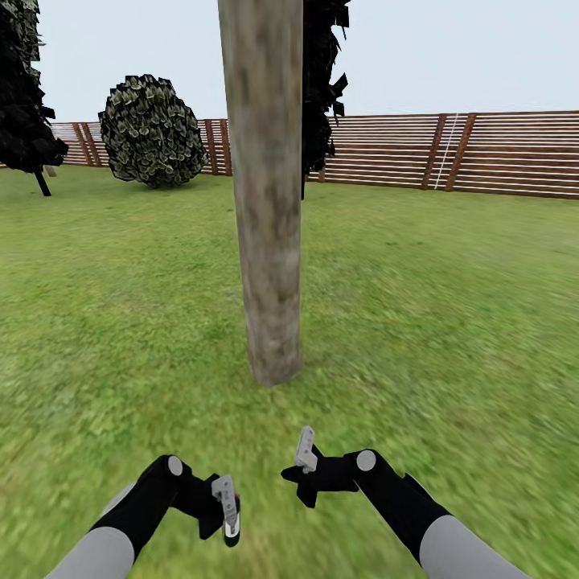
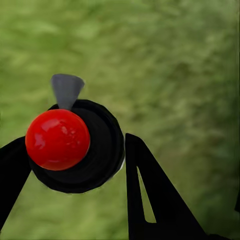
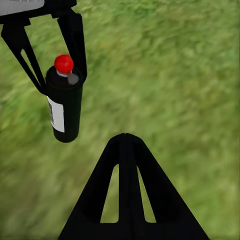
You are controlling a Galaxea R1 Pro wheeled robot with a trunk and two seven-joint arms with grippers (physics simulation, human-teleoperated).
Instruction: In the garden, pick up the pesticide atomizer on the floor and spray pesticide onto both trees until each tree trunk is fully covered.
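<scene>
A thick tree trunk (image 1: 269, 201) with mottled beige-grey bark rises from the grass (image 1: 450, 322) straight ahead, a short way beyond both grippers. My left gripper (image 1: 227, 507) is shut on the pesticide atomizer (image 1: 232, 527), a small dark bottle hanging below the fingers. In the left wrist view the atomizer (image 2: 75, 150) shows from above, with a round red cap and a grey nozzle. The right wrist view shows the atomizer (image 3: 65, 105) upright with a pale label, held by the left gripper (image 3: 55, 65). My right gripper (image 1: 305, 450) (image 3: 125, 137) is shut and holds nothing.
A brown slatted fence (image 1: 482, 153) edges the lawn at the back. A round dark bush (image 1: 153, 133) stands back left, a dark tree (image 1: 24, 88) at the far left, and dark foliage (image 1: 322, 80) behind the trunk. Open grass lies on both sides of the trunk.
</scene>
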